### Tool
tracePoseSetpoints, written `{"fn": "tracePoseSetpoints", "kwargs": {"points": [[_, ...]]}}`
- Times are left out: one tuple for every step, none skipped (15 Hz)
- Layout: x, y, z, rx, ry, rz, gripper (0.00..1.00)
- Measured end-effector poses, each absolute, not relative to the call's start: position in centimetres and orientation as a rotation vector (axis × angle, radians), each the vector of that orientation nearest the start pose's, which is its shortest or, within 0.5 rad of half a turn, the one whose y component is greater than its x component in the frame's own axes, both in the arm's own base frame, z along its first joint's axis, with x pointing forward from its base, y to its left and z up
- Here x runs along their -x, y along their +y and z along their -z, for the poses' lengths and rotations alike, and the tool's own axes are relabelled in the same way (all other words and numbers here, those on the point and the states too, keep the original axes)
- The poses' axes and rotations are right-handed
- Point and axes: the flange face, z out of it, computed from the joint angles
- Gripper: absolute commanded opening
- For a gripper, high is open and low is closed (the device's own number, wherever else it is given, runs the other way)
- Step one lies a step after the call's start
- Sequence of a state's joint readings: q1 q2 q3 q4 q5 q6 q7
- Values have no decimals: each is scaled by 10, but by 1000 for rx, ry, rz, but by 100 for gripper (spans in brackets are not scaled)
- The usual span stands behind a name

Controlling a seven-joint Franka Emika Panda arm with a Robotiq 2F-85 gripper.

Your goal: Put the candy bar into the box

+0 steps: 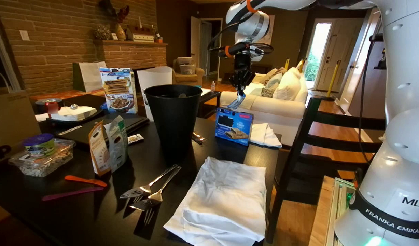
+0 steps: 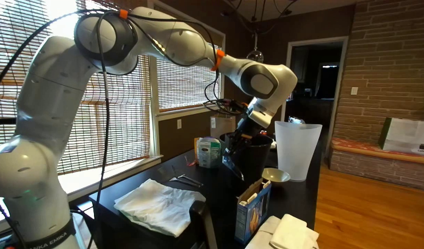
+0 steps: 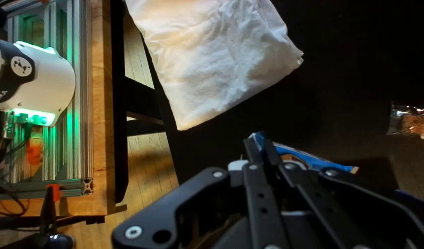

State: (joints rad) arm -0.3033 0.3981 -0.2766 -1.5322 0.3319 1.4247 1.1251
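The box [image 1: 234, 131] is bright blue with red and white print — the candy bar [image 1: 237, 101] also blue — the bin [image 1: 172, 118] plain black, the large cloth [image 1: 226, 198] white.

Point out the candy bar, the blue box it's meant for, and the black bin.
The candy bar [image 1: 237, 101]: in an exterior view, middle of the wrapper.
The blue box [image 1: 234, 127]: in an exterior view, printed front face.
The black bin [image 1: 173, 119]: in an exterior view, outer side wall.

White jointed robot arm [image 2: 184, 38] in a high arch
Its black two-fingered pincer [image 3: 258, 142] points downward, jaws clamped nearly together.
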Motion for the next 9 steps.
{"fn": "tracePoseSetpoints", "kwargs": {"points": [[-546, -288, -410, 1923, 2245, -807, 2], [-547, -289, -413, 1960, 2224, -817, 2], [-548, -289, -416, 2000, 2201, -832, 2], [-549, -288, -420, 2038, 2176, -850, 2], [-550, -288, -424, 2078, 2153, -866, 2], [-550, -288, -427, 2113, 2132, -881, 2], [-551, -289, -431, 2152, 2109, -897, 2], [-551, -291, -433, 2197, 2089, -910, 2], [-552, -294, -434, 2248, 2073, -916, 2]]}}
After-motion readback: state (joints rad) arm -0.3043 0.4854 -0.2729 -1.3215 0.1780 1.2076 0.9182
